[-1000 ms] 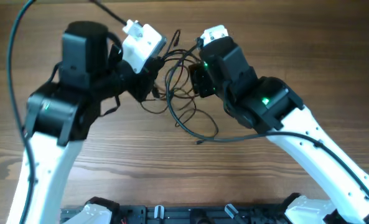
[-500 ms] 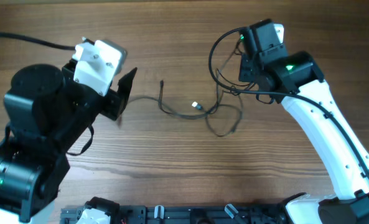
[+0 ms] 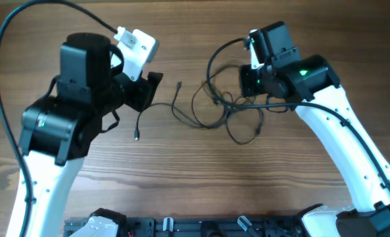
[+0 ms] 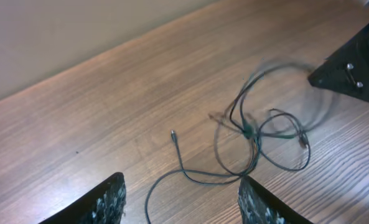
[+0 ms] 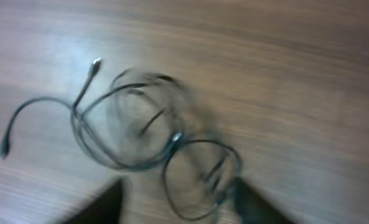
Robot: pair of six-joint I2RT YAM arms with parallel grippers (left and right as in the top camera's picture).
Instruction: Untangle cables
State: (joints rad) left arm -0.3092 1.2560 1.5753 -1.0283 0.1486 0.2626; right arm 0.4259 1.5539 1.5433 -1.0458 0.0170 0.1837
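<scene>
1. The cables point(image 3: 226, 108) are very thin dark wires, tangled into loose overlapping loops on the wooden table point(image 3: 195, 191). A tiny metal plug end point(image 4: 173, 133) shows on one free strand.
2. The tangle lies just beside the right gripper point(image 5: 178, 202). Its fingers stand well apart, and blur hides whether they touch a loop.
3. The left gripper point(image 4: 181, 202) is spread wide and grips nothing. One strand lies on the table between its fingers.
4. Seen from overhead, the cables stretch left to right, with the free strands trailing left.

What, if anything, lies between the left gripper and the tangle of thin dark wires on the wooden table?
A loose strand of the wires. It runs across the wooden table toward the left gripper from the tangle of thin dark wires. In the left wrist view, one loose strand shows between its open fingers.
</scene>
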